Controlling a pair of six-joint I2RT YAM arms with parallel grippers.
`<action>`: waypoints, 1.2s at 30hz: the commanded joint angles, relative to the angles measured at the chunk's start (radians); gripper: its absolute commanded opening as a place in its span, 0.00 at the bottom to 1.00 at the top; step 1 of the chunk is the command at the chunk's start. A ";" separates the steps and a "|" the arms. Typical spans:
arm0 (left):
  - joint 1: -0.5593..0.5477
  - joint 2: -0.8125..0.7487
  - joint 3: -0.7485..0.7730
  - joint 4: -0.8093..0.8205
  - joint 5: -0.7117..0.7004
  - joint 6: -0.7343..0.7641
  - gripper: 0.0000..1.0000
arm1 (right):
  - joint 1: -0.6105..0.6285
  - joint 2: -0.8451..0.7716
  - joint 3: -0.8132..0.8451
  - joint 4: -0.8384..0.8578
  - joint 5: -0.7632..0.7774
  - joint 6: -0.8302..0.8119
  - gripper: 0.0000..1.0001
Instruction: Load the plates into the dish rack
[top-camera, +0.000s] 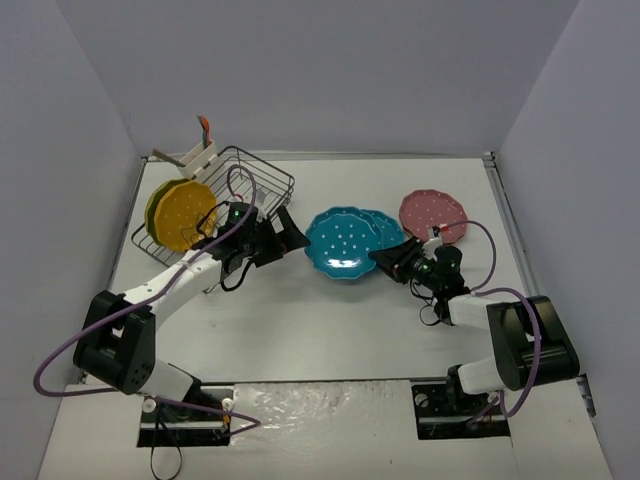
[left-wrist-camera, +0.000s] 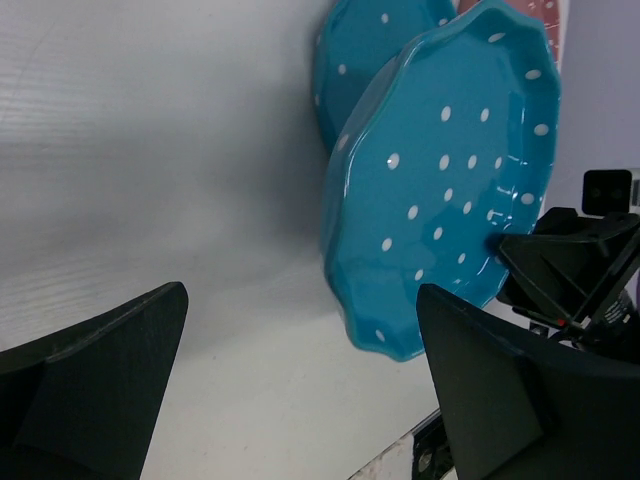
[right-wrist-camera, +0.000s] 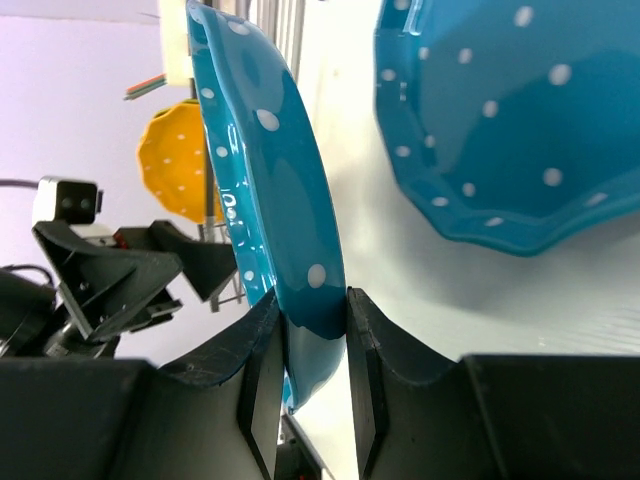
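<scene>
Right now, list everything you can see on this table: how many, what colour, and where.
Dish rack: one, dark wire, far left of the table.
Caddy: one, white, at the rack's far corner.
Racked plates: two, a yellow one in front, a yellow-green one behind, both on edge.
Teal plates: two, mid-table; the held one tilted up, the spare one lying behind it.
Pink plate: one, flat, far right.
Left claw: open, empty, beside the rack.
Right claw: shut on the held plate's rim.
</scene>
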 joint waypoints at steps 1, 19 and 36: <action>-0.019 0.019 0.090 0.161 0.044 -0.057 0.97 | -0.009 -0.028 0.088 0.322 -0.094 0.108 0.00; -0.058 0.100 0.104 0.376 0.161 -0.164 0.68 | -0.009 0.044 0.086 0.566 -0.146 0.265 0.00; -0.071 0.162 0.100 0.432 0.239 -0.268 0.64 | -0.009 0.032 0.085 0.608 -0.166 0.260 0.00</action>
